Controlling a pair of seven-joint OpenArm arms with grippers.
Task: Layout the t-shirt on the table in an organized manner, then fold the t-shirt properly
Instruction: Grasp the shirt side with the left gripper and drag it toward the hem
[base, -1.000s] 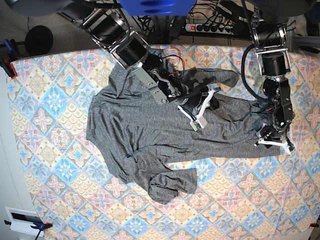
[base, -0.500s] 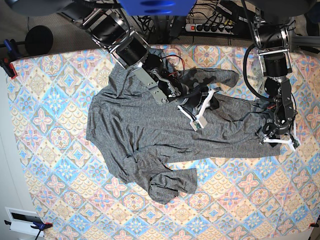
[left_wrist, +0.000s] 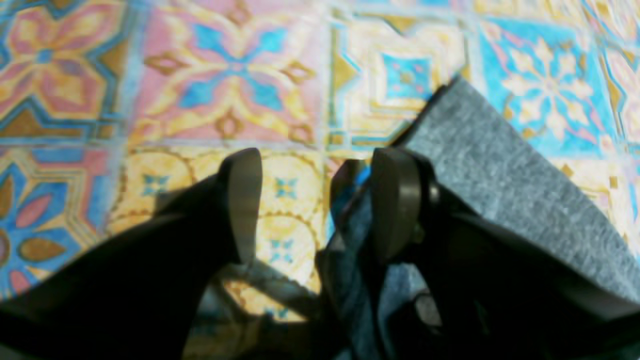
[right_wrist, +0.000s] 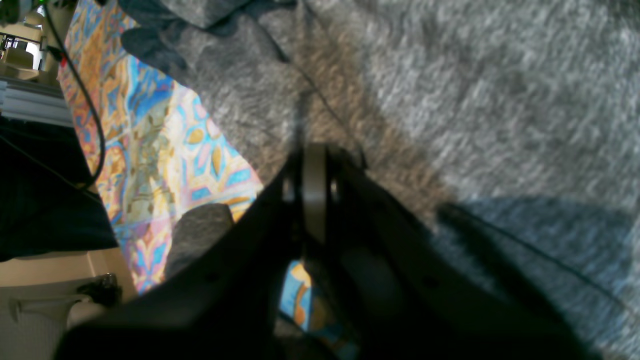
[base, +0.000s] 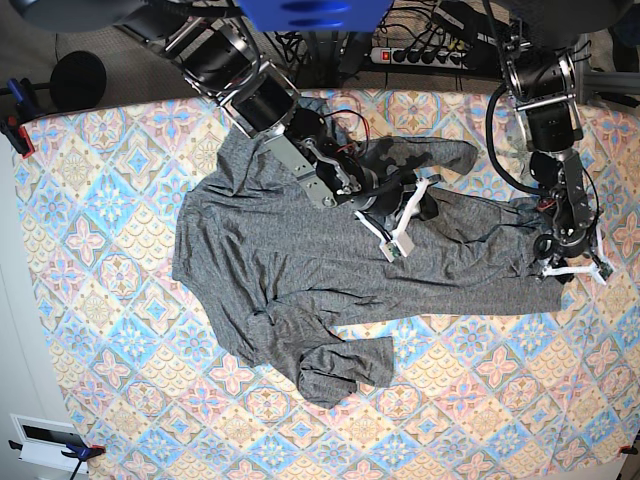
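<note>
Shirt spread across the counter, one claw on each part of it.

You have the grey shirt (base: 300, 270) lying mostly flat on the patterned counter (base: 100, 200), one sleeve bunched near the front edge. Your right claw (base: 400, 238) is pressed together and sits over the middle of the shirt. Your left claw (left_wrist: 315, 205) is spread wide at the shirt's edge, one finger (left_wrist: 395, 200) against the fabric, the other over bare counter, holding nothing.

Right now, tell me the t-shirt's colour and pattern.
The t-shirt is plain heather dark grey, no print; seen best in the base view.
</note>
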